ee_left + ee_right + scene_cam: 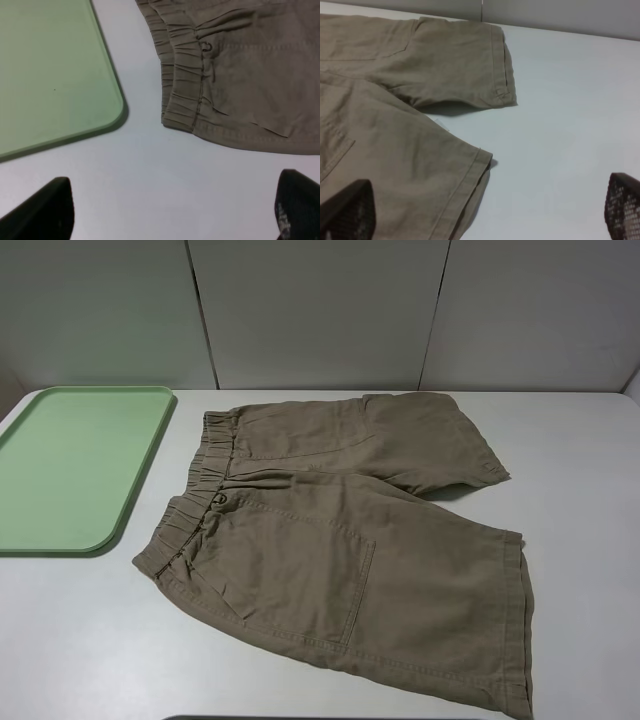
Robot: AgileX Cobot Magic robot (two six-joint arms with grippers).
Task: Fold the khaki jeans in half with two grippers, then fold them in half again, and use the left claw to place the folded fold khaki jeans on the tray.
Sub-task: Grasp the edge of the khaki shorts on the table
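Shorts of tan-khaki cotton (pixel 340 540) lie flat in the middle of the white counter (pixel 580 490). A pale green plastic tray (pixel 60 470) sits at its far left corner. Black left hand (pixel 170 215) and black right hand (pixel 485 215) are wide open.

no legible txt, labels or nos. in any view, khaki jeans (pixel 330 550) plain, tray (pixel 70 460) unmarked

Even, diffuse light from above, fairly bright; the khaki jeans (pixel 445 55) cast a soft thin shadow under the leg hems; wrist views look slightly soft and grainy
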